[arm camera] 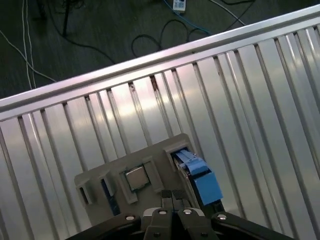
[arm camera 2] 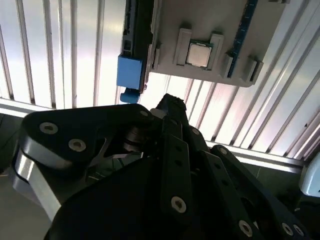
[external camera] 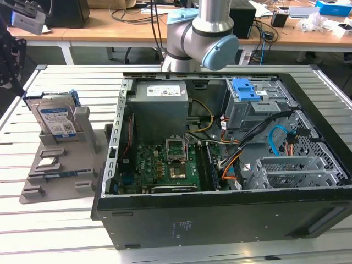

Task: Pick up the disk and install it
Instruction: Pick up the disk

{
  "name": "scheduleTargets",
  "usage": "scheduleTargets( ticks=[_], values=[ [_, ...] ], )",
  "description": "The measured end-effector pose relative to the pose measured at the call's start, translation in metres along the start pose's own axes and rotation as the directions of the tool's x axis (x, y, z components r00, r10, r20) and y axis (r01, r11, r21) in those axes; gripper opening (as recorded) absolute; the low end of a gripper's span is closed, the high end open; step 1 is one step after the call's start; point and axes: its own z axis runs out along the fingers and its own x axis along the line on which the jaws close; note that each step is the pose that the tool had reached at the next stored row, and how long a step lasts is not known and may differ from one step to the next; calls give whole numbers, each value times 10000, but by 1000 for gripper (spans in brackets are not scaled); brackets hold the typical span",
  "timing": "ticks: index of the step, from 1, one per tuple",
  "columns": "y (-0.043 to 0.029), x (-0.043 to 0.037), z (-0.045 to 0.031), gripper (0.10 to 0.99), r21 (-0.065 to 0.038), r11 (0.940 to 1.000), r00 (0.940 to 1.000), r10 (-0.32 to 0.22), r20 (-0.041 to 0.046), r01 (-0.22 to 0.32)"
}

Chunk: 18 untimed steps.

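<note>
A: Exterior view: the flat silver-metal, blue-railed disk [external camera: 55,116] stands upright in the grey plastic slotted stand [external camera: 88,132].
B: Second wrist view: the black gripper [arm camera 2: 170,103] hangs near it, apart.
A: First wrist view: jaws closed, empty. Descending like that might ram the disk's top edge.

Disk [arm camera 2: 137,35] (edge-on) cut by picture's edge

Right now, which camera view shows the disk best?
The exterior view: the disk stands upright in the grey stand, its labelled face toward the camera. Both wrist views catch it edge-on, showing its blue rail.
</note>
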Motion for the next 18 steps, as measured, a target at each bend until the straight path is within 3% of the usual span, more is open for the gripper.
scheduleTargets(
  ticks=[5,10,15,18],
  values=[
    [-2,0,0,106,-17,9974,9974,-715,-31,715],
    [-3,-1,0,106,-51,9823,9823,-1872,-79,1872],
    [-4,-1,0,106,-85,9583,9583,-2856,-118,2855],
    [-4,-1,0,106,-113,9334,9333,-3588,-145,3587]
  ],
)
